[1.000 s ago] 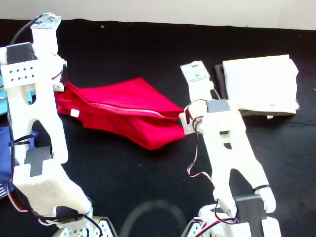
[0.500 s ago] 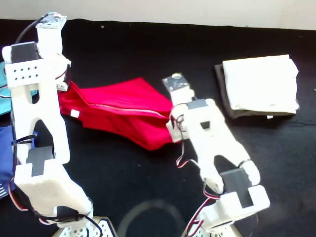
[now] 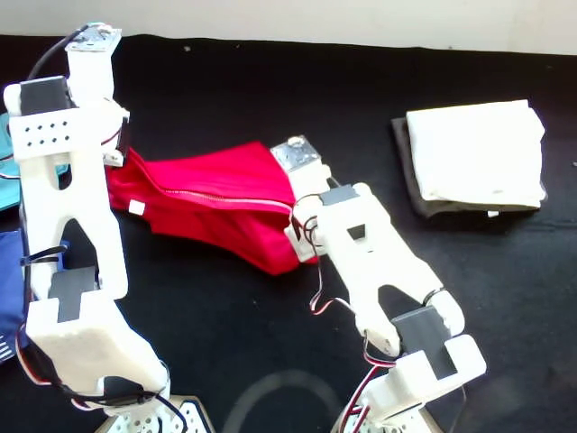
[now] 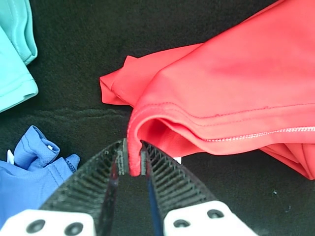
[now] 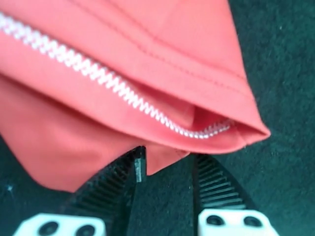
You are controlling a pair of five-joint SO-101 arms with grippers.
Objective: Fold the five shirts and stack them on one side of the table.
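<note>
A red shirt (image 3: 216,203) lies loosely doubled over on the black table, left of centre. My left gripper (image 4: 130,158) is shut on a folded hem at the shirt's left end (image 4: 206,93). My right gripper (image 5: 167,169) is open at the shirt's right corner (image 5: 147,83), where a white zigzag seam runs; a lower flap of cloth reaches just into the gap between its fingers. From above, the right arm (image 3: 361,244) covers that corner. A folded white shirt (image 3: 473,149) rests on a folded dark one (image 3: 404,167) at the back right.
A teal shirt (image 4: 15,54) and a crumpled blue shirt (image 4: 29,172) lie beside the left arm at the table's left edge (image 3: 7,271). The black table (image 3: 225,81) runs bare behind the red shirt and between the two arm bases.
The right arm has swung left, away from the white stack, and now stands over the red shirt's right corner. The left arm has shifted only slightly and keeps its hold.
</note>
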